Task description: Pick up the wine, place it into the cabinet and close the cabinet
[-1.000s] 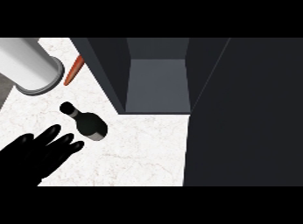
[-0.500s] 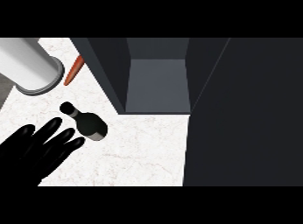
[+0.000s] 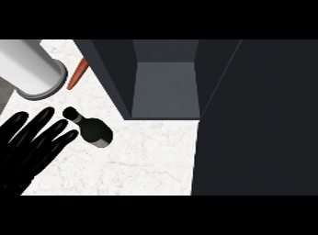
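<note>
Cylinder: I see a large white cylinder with a grey rim point(image 3: 26, 66) standing upright at my upper left.
Orange object: a slim orange, carrot-like object point(image 3: 76, 74) lies just beside the cylinder's rim.
Counter: both rest on the white marbled counter top point(image 3: 148, 160).

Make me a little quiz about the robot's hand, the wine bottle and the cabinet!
1. True or false: the left hand is already curled round the wine bottle.
2. Is the cabinet A) open or B) closed?
3. Fill in: the thin orange thing lies between the cabinet and the white ____.

Key:
1. False; its fingers are straight and spread beside the bottle.
2. A
3. cylinder
</note>
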